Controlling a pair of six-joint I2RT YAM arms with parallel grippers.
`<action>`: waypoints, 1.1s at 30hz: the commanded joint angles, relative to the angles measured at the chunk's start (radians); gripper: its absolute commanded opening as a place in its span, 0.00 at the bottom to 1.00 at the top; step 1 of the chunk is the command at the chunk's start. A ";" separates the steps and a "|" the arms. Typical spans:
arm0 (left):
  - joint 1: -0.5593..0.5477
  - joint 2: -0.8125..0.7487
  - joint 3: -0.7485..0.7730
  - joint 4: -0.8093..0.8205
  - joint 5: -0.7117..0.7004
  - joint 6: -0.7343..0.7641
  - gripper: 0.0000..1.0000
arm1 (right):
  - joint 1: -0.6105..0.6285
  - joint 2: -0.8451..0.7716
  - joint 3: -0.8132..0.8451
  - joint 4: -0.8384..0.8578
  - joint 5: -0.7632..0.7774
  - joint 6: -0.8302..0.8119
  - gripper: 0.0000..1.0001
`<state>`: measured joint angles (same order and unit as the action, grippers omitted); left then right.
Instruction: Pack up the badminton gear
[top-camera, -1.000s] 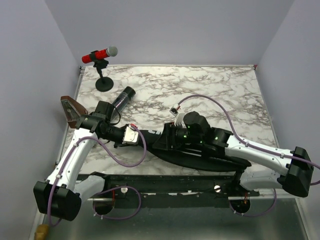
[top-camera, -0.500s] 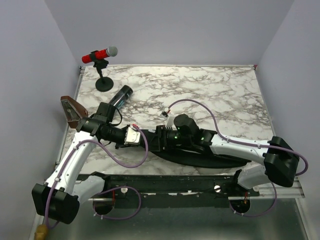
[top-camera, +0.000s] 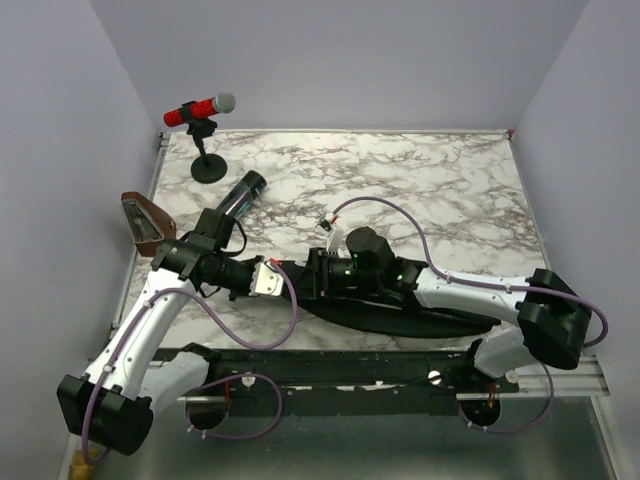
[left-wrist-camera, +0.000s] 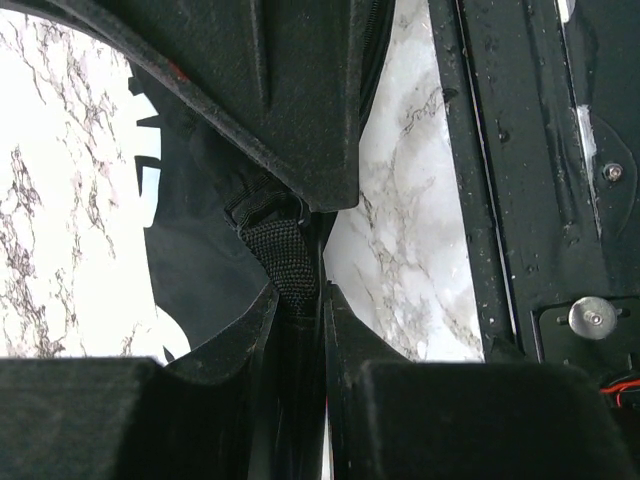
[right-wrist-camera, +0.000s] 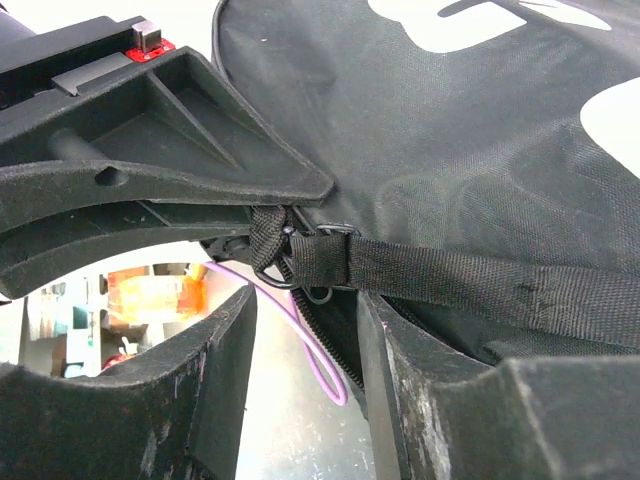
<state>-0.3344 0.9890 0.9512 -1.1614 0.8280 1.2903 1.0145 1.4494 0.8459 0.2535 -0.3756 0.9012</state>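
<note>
The black racket bag (top-camera: 400, 310) lies along the table's near edge. It also shows in the right wrist view (right-wrist-camera: 420, 120) with white lettering. My left gripper (top-camera: 285, 282) is at the bag's left end, shut on its webbing strap loop (left-wrist-camera: 290, 258). My right gripper (top-camera: 312, 275) faces it from the right. Its jaws are open around the bag's zipper (right-wrist-camera: 325, 345), and a thin purple arm cable hangs beyond them. The bag's strap (right-wrist-camera: 480, 285) runs off to the right. The black tube (top-camera: 243, 194) lies behind the left arm. Shuttlecocks and rackets are out of view.
A red microphone (top-camera: 200, 108) stands on a black stand at the back left of the marble table (top-camera: 420, 180). A brown wedge (top-camera: 145, 220) sits at the left edge. A dark metal rail (left-wrist-camera: 520, 150) runs along the near edge.
My right gripper has moved left along the bag until it meets the left gripper at the bag's end. The left gripper has shifted slightly towards the near edge, still holding.
</note>
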 joint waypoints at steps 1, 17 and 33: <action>-0.032 -0.006 0.011 -0.060 -0.010 0.012 0.00 | -0.002 0.023 0.022 0.076 -0.013 0.004 0.51; -0.080 -0.035 -0.008 -0.001 -0.107 0.006 0.00 | -0.005 0.042 0.041 0.132 -0.029 0.022 0.29; -0.081 -0.041 0.000 0.002 -0.118 0.006 0.00 | -0.010 0.046 0.048 0.063 -0.036 0.002 0.36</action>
<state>-0.4080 0.9573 0.9520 -1.1233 0.7300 1.2926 1.0100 1.4815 0.8722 0.3477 -0.3878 0.9230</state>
